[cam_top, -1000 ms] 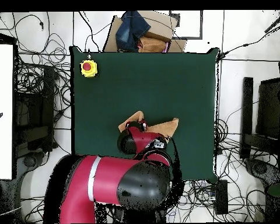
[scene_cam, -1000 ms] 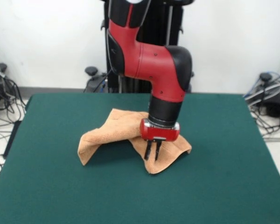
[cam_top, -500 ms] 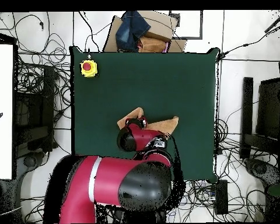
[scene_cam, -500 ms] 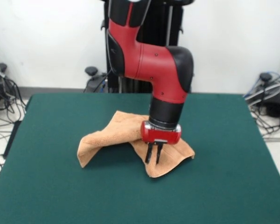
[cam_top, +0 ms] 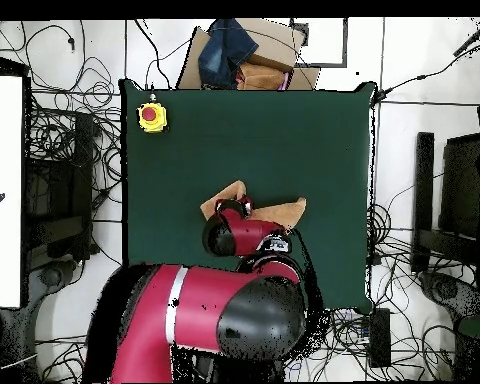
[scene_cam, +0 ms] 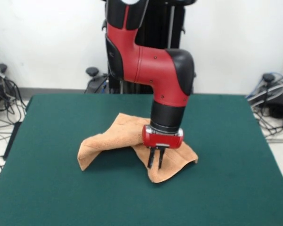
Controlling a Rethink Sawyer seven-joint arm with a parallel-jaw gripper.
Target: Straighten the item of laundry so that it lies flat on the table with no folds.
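Lying rumpled near the middle of the green table [scene_cam: 236, 179], the orange towel [scene_cam: 104, 143] is folded over itself with a raised ridge. The gripper [scene_cam: 155, 159] points down over the towel's right part, its two dark fingers close together with a narrow gap, pinching the towel.
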